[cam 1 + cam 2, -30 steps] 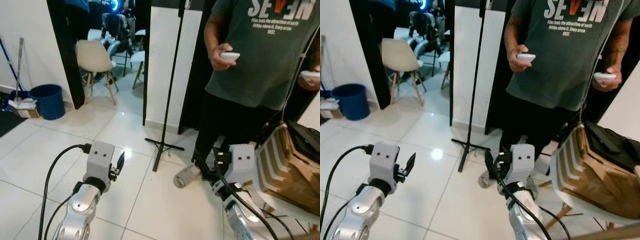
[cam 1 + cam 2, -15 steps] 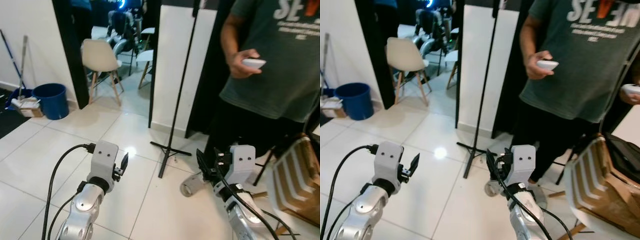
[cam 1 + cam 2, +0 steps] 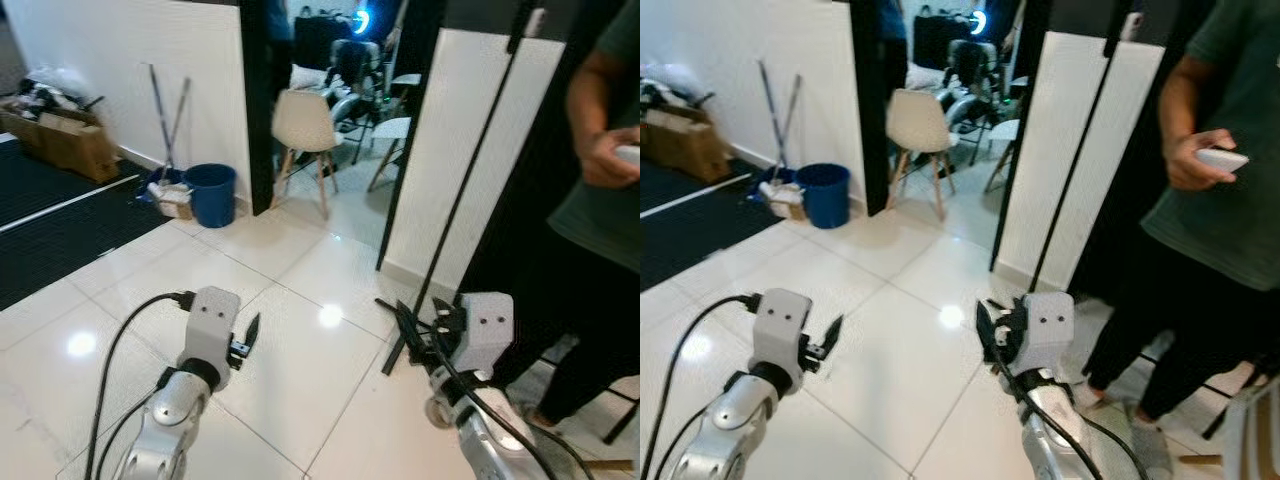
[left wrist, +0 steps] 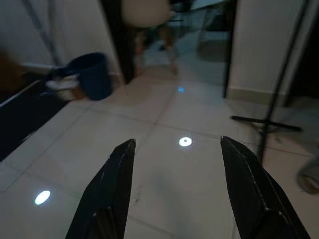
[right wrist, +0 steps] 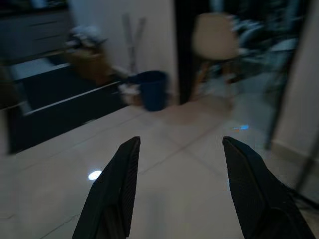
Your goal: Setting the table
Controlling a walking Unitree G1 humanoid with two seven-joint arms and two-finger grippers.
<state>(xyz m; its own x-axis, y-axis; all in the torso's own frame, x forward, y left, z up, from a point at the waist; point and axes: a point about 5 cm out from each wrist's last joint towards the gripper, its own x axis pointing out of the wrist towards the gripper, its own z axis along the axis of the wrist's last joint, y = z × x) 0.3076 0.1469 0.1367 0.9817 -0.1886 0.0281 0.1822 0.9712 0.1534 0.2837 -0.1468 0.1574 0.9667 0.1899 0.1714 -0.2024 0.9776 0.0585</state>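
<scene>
No tableware or table is in sight. My left gripper is held out low over the white tiled floor, open and empty; the left wrist view shows its two black fingers spread wide over bare tiles. At the same height to the right, my right gripper is also open, with nothing between its fingers. Both arms are raised in front of me.
A person in a green shirt stands close on the right, holding a white controller. A black tripod stand rises by a white wall panel. Beyond are a white chair, a blue bucket, mop sticks, cardboard boxes and a dark mat.
The whole view has swung to the left, so the camera moved. The person slid to the right edge and the striped bag on the chair left the picture. Both grippers keep their open pose.
</scene>
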